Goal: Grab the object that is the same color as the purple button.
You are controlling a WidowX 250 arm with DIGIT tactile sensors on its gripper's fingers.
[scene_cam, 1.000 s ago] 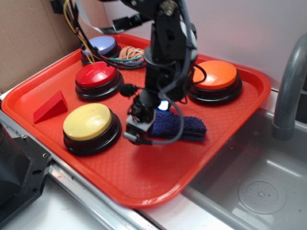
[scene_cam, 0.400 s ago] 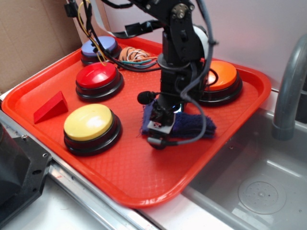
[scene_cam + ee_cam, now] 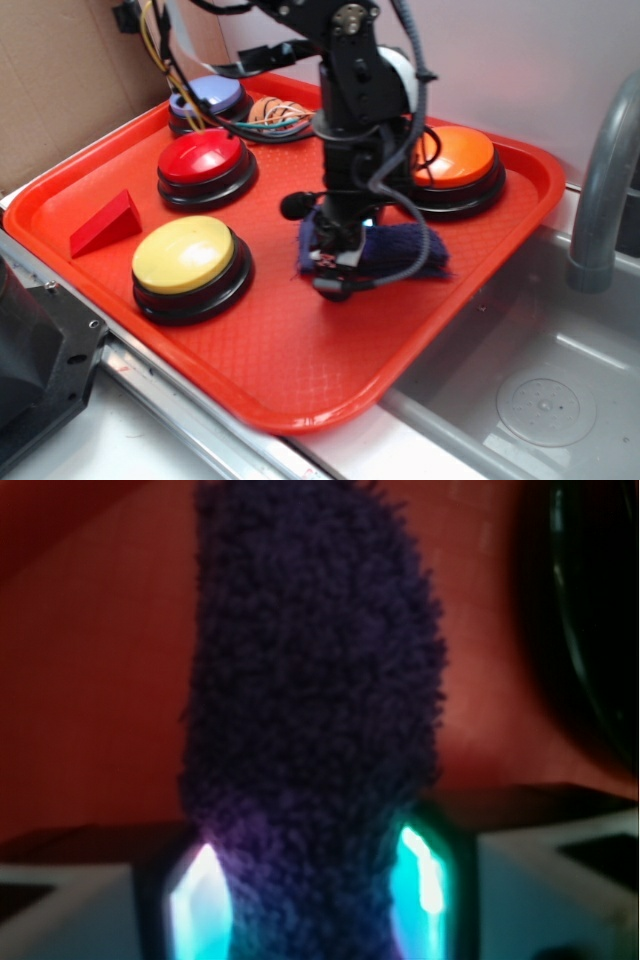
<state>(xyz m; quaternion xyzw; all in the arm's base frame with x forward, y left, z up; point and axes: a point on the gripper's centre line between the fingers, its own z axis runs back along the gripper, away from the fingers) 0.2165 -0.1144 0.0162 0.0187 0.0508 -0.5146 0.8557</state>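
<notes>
A: Claw status?

B: The gripper (image 3: 335, 262) points down at the tray (image 3: 300, 370), its two lit fingers (image 3: 195, 905) pressed against either side of the purple cloth (image 3: 400, 250). Clamped on it. In the wrist view the fuzzy cloth fills the gap between the fingers and runs away from the claw.

A: And the cloth's position?

B: At the claw itself, its free end trailing off toward the sink side. It lies on the tray.

A: Surroundings?

B: Orange button (image 3: 455, 160) just behind the claw. Yellow button (image 3: 185, 255) beside it, opposite the cloth's tail. Red button (image 3: 200, 160) behind that. Purple button (image 3: 212, 95) farthest back, next to coiled wires (image 3: 275, 112). Red wedge (image 3: 105, 225) well apart, beyond the yellow button.
</notes>
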